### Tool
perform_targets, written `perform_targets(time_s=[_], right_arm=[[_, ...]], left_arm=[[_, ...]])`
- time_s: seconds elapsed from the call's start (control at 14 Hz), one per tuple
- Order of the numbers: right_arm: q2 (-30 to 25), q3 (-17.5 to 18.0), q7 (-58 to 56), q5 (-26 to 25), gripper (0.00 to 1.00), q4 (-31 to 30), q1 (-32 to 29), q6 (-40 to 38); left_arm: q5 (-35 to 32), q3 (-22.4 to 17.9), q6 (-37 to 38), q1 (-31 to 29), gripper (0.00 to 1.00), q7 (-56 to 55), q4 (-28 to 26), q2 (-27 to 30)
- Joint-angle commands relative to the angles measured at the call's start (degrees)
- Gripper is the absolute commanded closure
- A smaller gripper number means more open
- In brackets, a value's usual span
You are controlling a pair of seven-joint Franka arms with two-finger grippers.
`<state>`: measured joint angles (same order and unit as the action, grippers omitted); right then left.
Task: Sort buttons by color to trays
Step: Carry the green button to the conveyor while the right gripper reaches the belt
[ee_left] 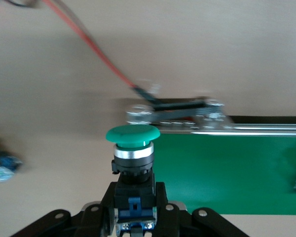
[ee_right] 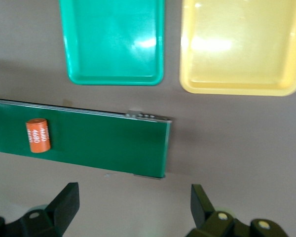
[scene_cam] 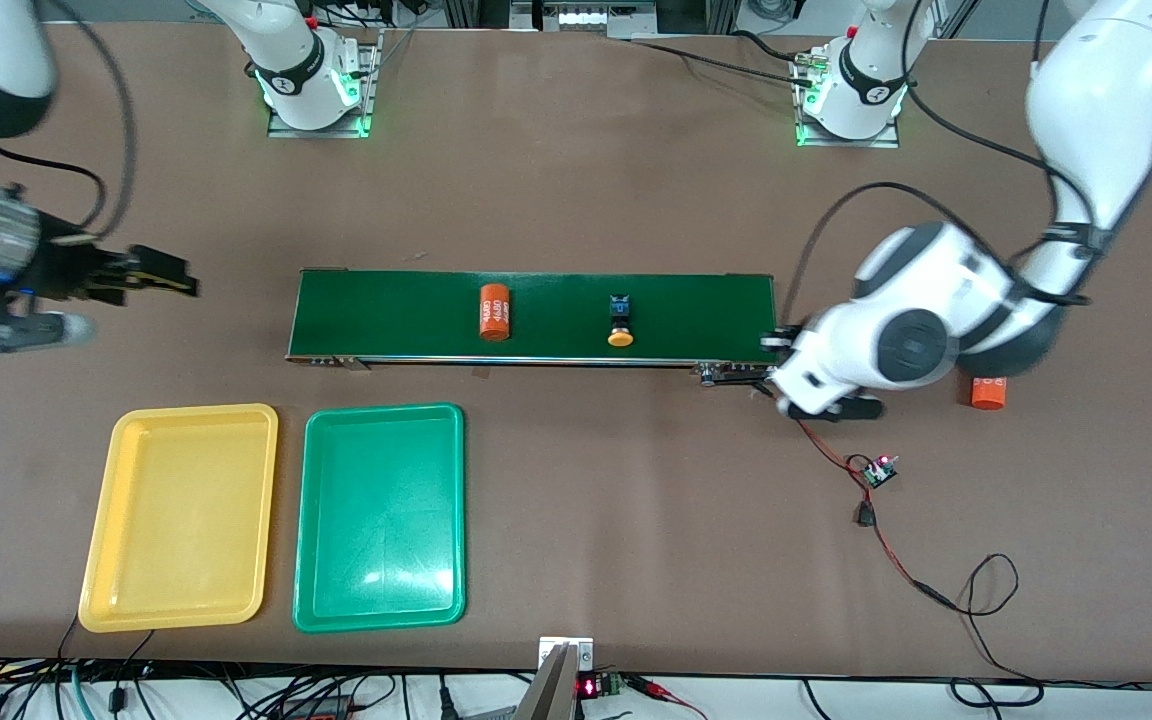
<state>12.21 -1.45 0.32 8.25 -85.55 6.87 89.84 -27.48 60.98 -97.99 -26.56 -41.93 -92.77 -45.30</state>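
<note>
Two fingers of the left gripper are clamped on the black-and-blue body of a green-capped button, cap pointing away from the wrist. That gripper hangs over the belt's end toward the left arm's base, forearm bent low. The right gripper hovers, fingers wide apart and empty, over bare table past the belt's other end. A yellow-capped button lies on the belt beside an orange cylinder. Yellow tray and green tray sit side by side, touching nothing.
</note>
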Motion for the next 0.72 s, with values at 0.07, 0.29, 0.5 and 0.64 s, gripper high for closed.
perform_targets(time_s=[0.07, 0.29, 0.5, 0.64], right_arm=[[4.0, 0.0, 9.2, -0.5, 0.0, 0.4, 8.3, 1.6], [6.0, 0.0, 11.3, -0.9, 0.0, 0.4, 14.6, 7.4], [9.7, 0.0, 19.9, -0.3, 0.0, 0.3, 20.3, 12.5], [11.5, 0.0, 24.4, -0.4, 0.0, 0.3, 23.3, 14.5]], left_arm=[[0.5, 0.8, -12.3, -1.8, 0.74, -4.7, -10.7, 0.7], [0.5, 1.1, -13.0, -1.7, 0.72, -5.4, -12.0, 0.7], [0.5, 2.3, -12.9, -2.1, 0.46, -6.3, -14.2, 0.9], [0.5, 2.5, -12.8, -2.2, 0.0, -6.3, -14.5, 0.9]])
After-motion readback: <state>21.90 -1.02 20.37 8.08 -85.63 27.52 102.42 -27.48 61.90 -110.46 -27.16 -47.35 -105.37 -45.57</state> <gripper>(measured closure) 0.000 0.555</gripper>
